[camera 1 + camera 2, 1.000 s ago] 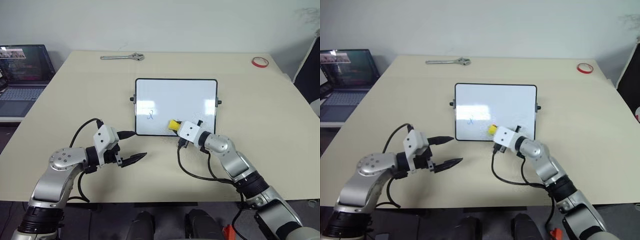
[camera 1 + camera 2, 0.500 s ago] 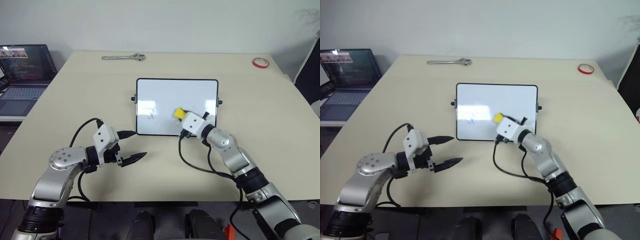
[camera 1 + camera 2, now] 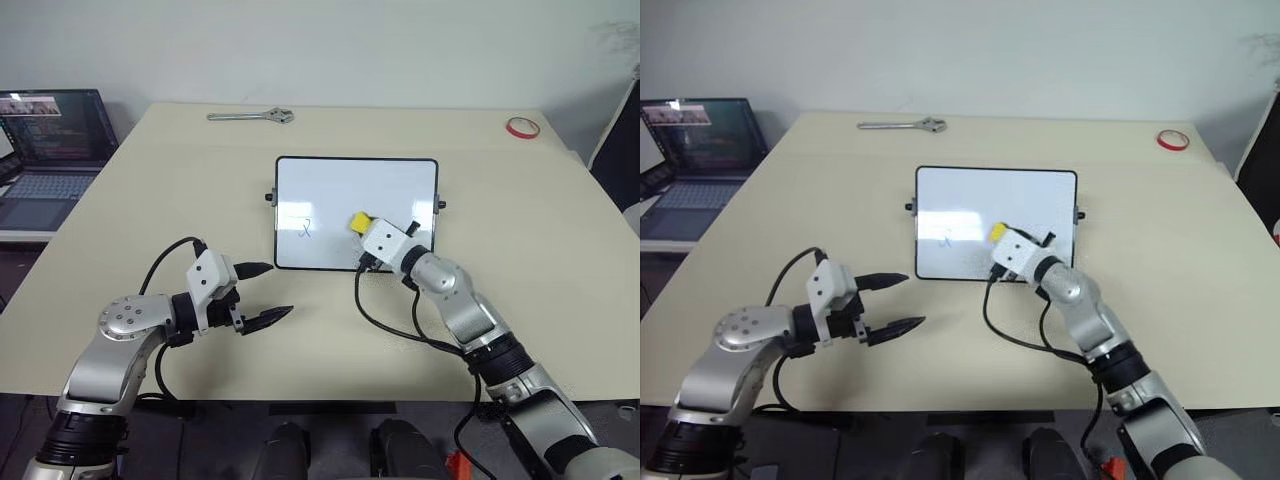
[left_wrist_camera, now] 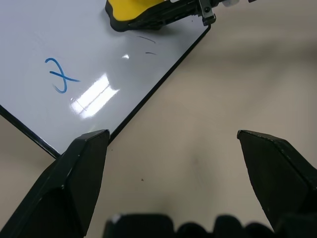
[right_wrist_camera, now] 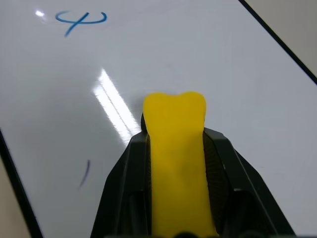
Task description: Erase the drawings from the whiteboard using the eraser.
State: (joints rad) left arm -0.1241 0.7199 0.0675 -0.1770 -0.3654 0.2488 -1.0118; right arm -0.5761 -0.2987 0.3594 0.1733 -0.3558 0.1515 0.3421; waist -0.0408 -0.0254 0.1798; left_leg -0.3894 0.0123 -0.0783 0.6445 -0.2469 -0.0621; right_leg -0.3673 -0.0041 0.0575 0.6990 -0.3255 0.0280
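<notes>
While the right gripper (image 5: 174, 148) is clamped tight on the yellow eraser (image 3: 359, 220), that eraser sits on the whiteboard (image 3: 330, 180), near the board's middle and toward its near edge. To the eraser's left on the whiteboard lies a small blue scribble (image 3: 305, 229); a faint dark stroke (image 5: 84, 174) shows nearby. The left gripper (image 3: 266, 293) hovers off the whiteboard's near-left corner, fingers spread wide and empty.
</notes>
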